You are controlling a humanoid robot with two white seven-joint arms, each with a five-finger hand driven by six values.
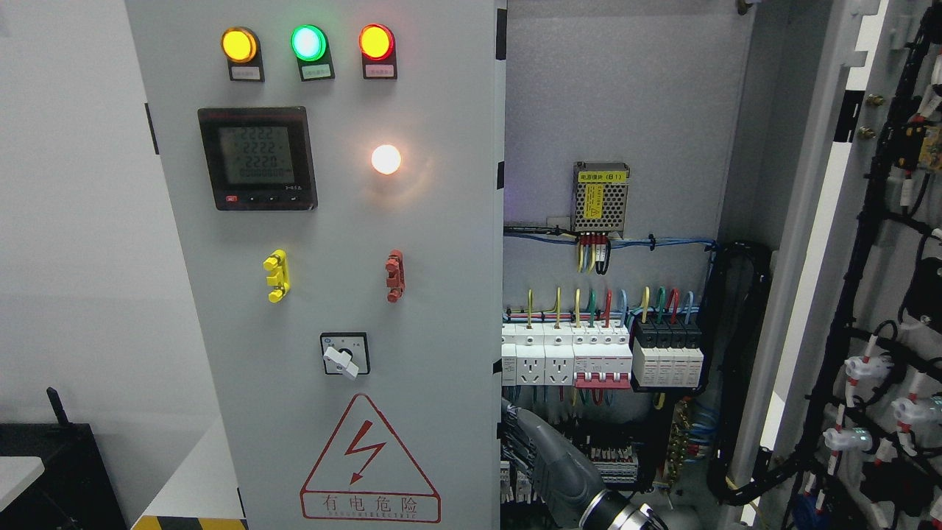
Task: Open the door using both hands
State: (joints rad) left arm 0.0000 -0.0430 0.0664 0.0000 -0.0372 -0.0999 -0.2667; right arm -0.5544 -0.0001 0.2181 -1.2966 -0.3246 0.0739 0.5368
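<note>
Grey hand (531, 442) low in the middle, reaching behind the left door (331, 294) edge — fingers hidden, grip unclear, left door shut with lights (308, 43) on, right door (868, 258) swung wide — wires (589, 294) inside.

A pale plain wall (66, 221) is filling the left side. At the lower left, a black box-shaped unit (62, 471) is sitting with a short black antenna (57, 406) sticking up, and a white rounded tabletop corner (18, 475) is showing just beside it.
</note>
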